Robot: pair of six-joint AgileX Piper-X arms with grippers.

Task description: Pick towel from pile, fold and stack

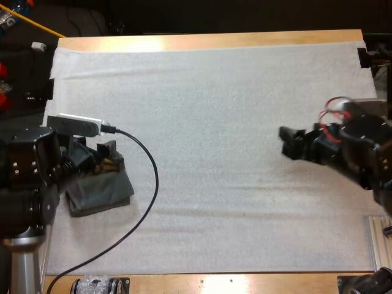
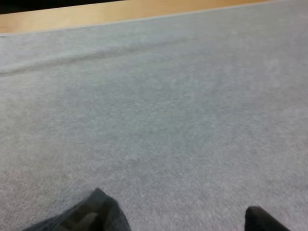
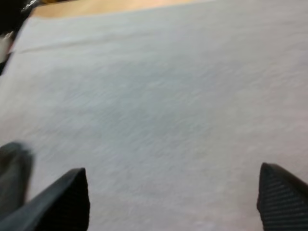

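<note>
Towel (image 1: 104, 190), crumpled: lies just beneath our left gripper (image 1: 101, 159), jaws apart, nothing held; our right gripper (image 1: 292, 142), also spread empty, stands well apart.

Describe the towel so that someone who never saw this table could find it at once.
Start from the white mat covering the wooden table and go to its left side. There, just under the left gripper, lies the towel: a bunched dark grey-green bundle, the only cloth on the mat.
</note>
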